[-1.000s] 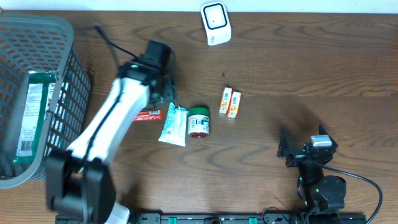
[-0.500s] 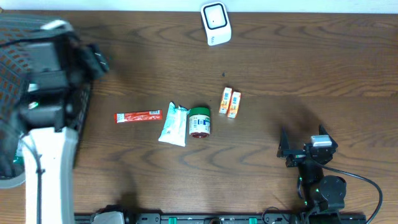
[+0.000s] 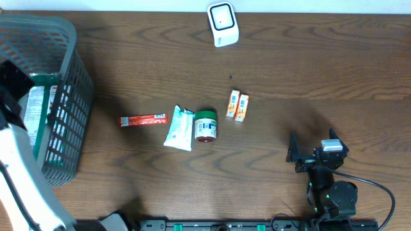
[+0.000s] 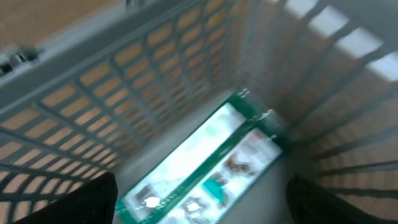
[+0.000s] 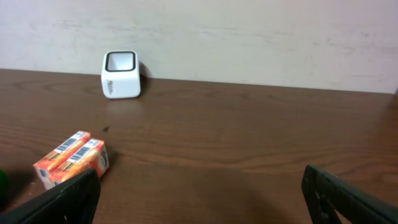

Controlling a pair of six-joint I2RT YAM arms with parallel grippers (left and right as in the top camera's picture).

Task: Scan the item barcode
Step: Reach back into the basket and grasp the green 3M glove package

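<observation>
The left end effector (image 4: 202, 190) hangs wide open and empty over the green packet (image 4: 211, 155), which lies in the basket (image 4: 93, 87) below it. Descending off-centre could snag a finger on the basket's ribbed wall.

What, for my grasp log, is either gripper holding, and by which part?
Nothing is held. The left gripper hangs open over the basket, its jaws clear of the green packet inside; the right gripper is open and empty.

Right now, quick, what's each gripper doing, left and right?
Left gripper: open, holding nothing, above the green package in the basket.
Right gripper: open, holding nothing.
</observation>
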